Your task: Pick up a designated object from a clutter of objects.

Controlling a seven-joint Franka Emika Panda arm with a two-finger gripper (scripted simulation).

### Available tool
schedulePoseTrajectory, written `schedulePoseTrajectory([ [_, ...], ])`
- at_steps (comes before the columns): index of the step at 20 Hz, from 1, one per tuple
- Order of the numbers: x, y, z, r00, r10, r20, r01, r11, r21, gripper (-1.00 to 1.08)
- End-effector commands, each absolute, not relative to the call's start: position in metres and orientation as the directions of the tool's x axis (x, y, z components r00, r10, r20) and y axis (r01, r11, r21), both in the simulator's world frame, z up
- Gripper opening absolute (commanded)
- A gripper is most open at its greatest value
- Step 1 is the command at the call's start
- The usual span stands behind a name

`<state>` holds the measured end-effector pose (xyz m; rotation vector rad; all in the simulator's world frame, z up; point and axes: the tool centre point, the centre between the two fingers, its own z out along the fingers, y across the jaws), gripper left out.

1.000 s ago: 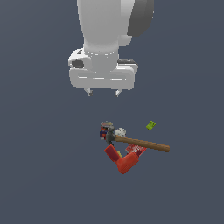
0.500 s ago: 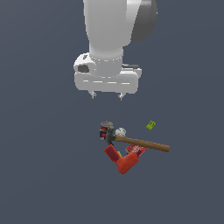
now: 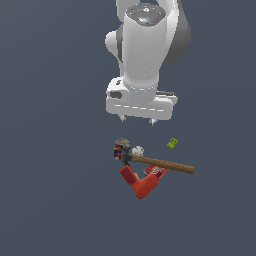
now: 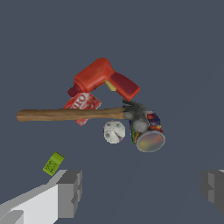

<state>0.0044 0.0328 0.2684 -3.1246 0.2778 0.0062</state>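
Observation:
The tiny lime-green block [image 3: 172, 143] lies on the dark floor, apart from the heap on the exterior view's right; it also shows in the wrist view [image 4: 53, 163], just beyond one fingertip [image 4: 70, 192]. The heap holds a brown-handled hammer [image 3: 160, 163] [image 4: 70, 114], a red bent object [image 3: 142, 183] [image 4: 103, 78], a red flat box [image 4: 82, 105] and a multicoloured can [image 4: 148, 133]. My gripper [image 3: 138, 119] [image 4: 142, 192] is open and empty, hanging above the heap and the block.
A small grey-white ball [image 4: 114, 131] [image 3: 137, 150] lies beside the hammer head. The dark floor [image 3: 60, 200] surrounds the heap on all sides.
The arm and gripper have moved toward the exterior view's right and slightly down. The heap and the green block have not moved.

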Motion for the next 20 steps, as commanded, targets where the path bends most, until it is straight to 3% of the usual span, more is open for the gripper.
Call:
schedulePoseTrajectory([
  [1, 0.005, 0.051, 0.253, 0.977, -0.213, -0.008, -0.214, -0.977, -0.011, 1.00],
  [20, -0.025, 0.181, 0.134, 0.860, -0.510, -0.024, -0.510, -0.860, -0.016, 1.00],
])
